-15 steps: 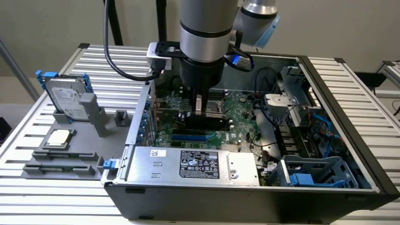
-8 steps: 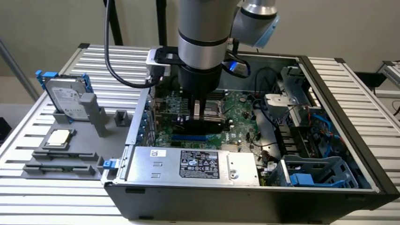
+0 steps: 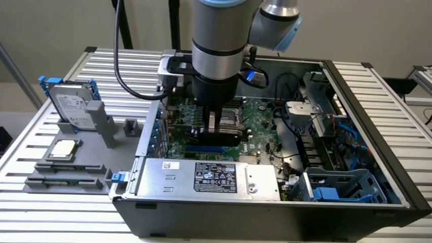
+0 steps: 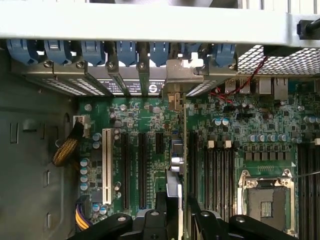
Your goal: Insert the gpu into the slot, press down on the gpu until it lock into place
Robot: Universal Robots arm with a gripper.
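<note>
Nearest you, along the front edge of the open computer case [image 3: 270,217], sits the grey power supply [image 3: 202,177] with its white label; behind it, over the green motherboard [image 3: 263,131], your gripper [image 3: 217,127] reaches straight down; its fingers [image 4: 202,220] are clamped on the gpu [image 3: 226,139], one on each face. You will find the gpu standing on edge directly over the slot [image 3: 202,150]; a strip of blue shows under its lower edge, so whether it is seated cannot be told. Seen from the wrist, the gpu runs edge-on from the fingers to its silver bracket [image 4: 181,75] at the case wall, beside the memory slots [image 4: 217,175]. Outside the case, near the table [image 3: 60,212] corner at the exterior view's left, a hard drive [image 3: 71,106] stands in a holder.
</note>
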